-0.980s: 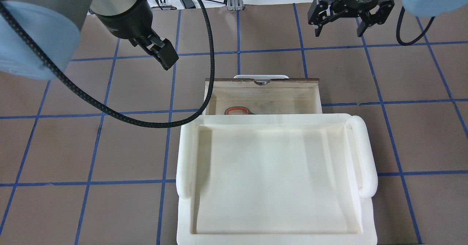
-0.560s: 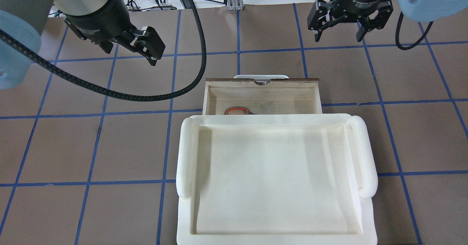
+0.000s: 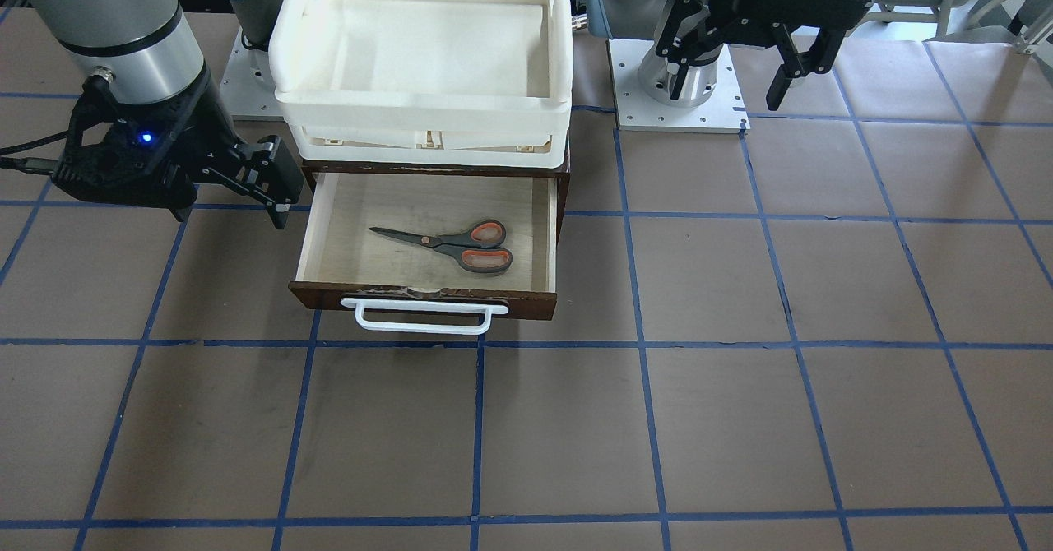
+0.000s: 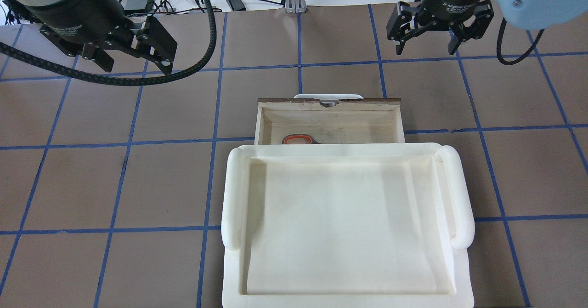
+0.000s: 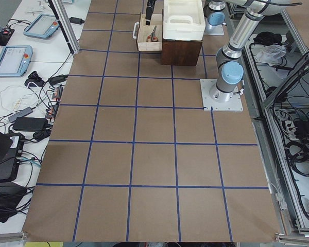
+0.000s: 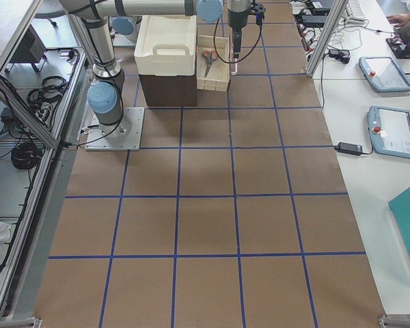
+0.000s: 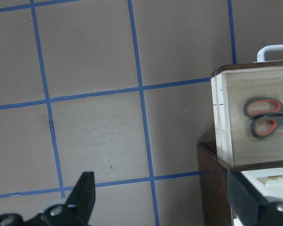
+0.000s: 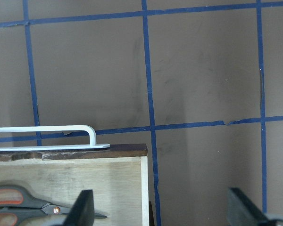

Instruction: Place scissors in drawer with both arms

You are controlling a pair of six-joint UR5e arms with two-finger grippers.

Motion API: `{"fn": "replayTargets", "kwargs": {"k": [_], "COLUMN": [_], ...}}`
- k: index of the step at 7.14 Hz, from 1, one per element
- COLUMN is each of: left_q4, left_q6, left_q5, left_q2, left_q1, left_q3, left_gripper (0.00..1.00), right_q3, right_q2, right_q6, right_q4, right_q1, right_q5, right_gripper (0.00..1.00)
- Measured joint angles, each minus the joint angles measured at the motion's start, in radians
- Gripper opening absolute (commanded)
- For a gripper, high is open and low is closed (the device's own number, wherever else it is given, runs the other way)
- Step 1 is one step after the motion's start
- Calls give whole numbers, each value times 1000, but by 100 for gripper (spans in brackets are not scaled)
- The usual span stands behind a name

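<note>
The left tool [image 4: 137, 66] has swung off sideways, clear of the drawer [image 3: 428, 298], its fingers spread and empty. The right tool [image 4: 426, 48] hangs open too. The scissors [image 3: 448, 247] lie flat inside the pulled-out drawer, so the placing looks done.

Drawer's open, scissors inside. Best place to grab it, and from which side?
Grip the white handle at its middle, from above, on the drawer front that faces away from the robot. The bar lies level and stands off the panel, leaving a gap for one finger; a centred grip should avoid twisting.
</note>
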State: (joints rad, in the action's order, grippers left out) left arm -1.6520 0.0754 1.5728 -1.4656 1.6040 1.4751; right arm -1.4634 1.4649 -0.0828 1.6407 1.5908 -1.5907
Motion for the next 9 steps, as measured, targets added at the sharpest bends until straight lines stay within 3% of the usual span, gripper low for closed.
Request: {"fn": "replayTargets", "kwargs": {"k": [9], "left_q4": [-13], "left_q6": [-5], "left_q5": [1], "left_q2": [13], "left_q1": [1], "left_q3": [10], "left_gripper": [100], "right_q3": [-2], "right_q2": [-5], "right_q6": [1], "right_q4": [1], "right_q1": [2], "right_q5": [-17], "right_gripper": [100]}}
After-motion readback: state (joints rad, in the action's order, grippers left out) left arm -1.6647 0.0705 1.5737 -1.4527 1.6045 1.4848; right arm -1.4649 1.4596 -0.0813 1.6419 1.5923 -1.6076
